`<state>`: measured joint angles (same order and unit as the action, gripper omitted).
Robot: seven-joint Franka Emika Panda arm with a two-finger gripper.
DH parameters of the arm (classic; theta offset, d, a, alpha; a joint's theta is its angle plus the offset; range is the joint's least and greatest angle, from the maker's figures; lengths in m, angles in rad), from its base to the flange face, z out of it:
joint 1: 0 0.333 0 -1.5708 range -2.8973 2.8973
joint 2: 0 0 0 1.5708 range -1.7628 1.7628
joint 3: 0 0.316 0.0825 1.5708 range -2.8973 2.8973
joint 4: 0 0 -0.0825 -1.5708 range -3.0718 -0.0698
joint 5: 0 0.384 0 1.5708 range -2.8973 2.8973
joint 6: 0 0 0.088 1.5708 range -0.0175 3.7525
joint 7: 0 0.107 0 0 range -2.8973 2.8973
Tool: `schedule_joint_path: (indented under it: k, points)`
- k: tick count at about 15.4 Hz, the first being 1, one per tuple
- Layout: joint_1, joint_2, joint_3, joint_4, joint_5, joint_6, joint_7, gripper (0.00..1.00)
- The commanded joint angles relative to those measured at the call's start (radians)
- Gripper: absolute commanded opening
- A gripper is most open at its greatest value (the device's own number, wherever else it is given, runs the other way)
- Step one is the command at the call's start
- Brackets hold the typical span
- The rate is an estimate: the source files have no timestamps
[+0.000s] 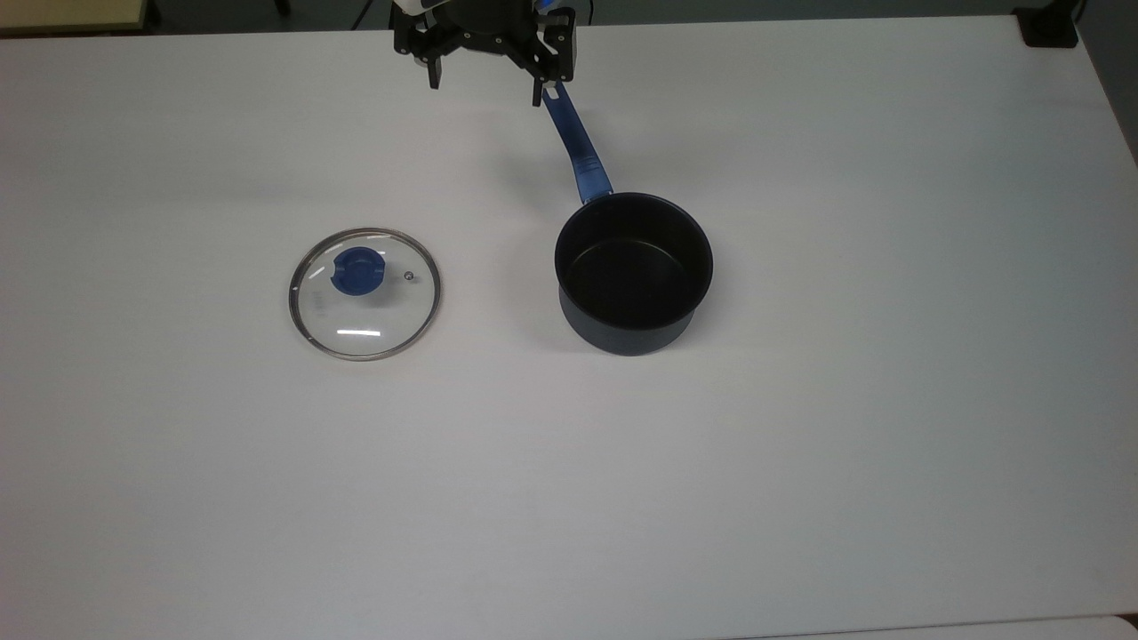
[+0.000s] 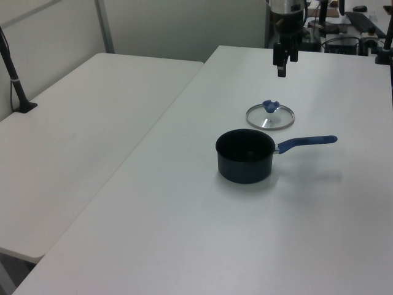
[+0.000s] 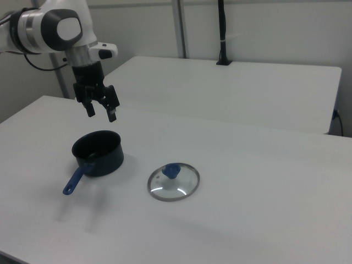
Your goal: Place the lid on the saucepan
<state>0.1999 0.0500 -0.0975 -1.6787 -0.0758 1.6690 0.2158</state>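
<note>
A white tabletop (image 1: 800,489) holds 2 items, well apart. The glass lid (image 1: 364,293) with a blue knob (image 1: 358,270) lies flat, on the top view's left. The dark saucepan (image 1: 633,273) stands upright and uncovered on the top view's right, its blue handle (image 1: 578,151) pointing toward the robot. The gripper (image 3: 100,110) hangs above the tabletop, fingers (image 3: 112,115) spread apart, holding nothing.

Top view's upper edge cuts off arm above hand (image 1: 484,84); lid (image 1: 364,293) lettering unreadable.
</note>
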Motion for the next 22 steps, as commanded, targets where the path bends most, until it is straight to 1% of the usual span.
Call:
schedule_joint_path:
  k: [1, 9, 13, 17, 22]
  points:
    - [0.016, -0.007, -0.013, -0.010, -0.018, 0.012, -0.001, 1.00]
    - [0.013, -0.009, -0.013, -0.012, -0.016, 0.014, -0.001, 1.00]
    - [-0.017, 0.013, -0.013, -0.013, -0.018, 0.031, -0.021, 1.00]
    - [-0.086, 0.054, -0.013, -0.018, -0.018, 0.076, -0.148, 1.00]
    - [-0.177, 0.128, -0.013, -0.019, -0.012, 0.156, -0.237, 1.00]
